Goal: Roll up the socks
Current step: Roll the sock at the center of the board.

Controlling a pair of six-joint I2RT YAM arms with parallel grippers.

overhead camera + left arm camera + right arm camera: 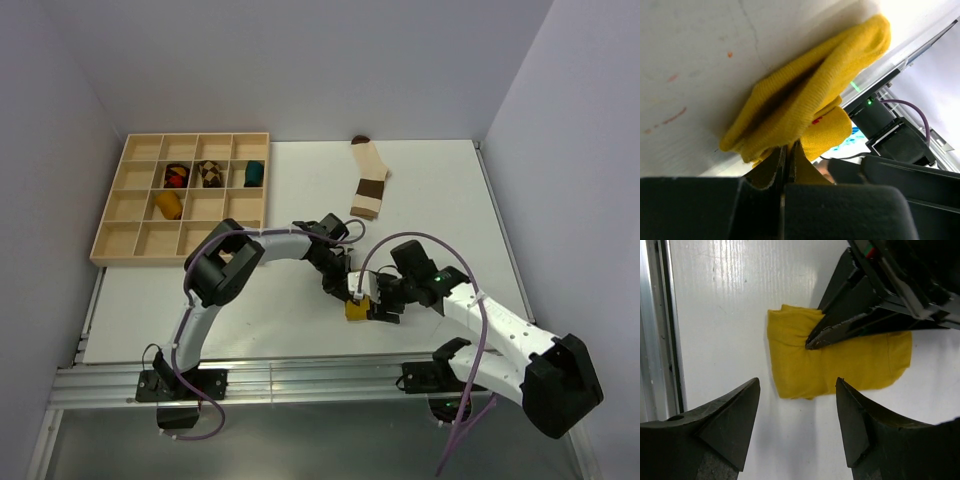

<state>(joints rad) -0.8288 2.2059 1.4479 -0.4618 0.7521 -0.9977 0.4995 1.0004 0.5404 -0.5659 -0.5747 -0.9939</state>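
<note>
Left gripper (pixel 787 152) was closed, pinching a fold of the yellow sock (pixel 805 100) between its fingertips; a small red mark showed on the fabric beside the pinch. Right gripper (pixel 798 385) was open, jaws spread wide above the yellow sock's edge; whether it touched the fabric could not be told. The yellow sock lay partly folded on the white table (pixel 450 200). The cream sock (pixel 370 180) with brown bands lay flat, well beyond the yellow sock. The wooden tray (pixel 115 240) sat well apart, beyond and left of the yellow sock, with the mustard-orange sock (pixel 168 204) in one compartment.
</note>
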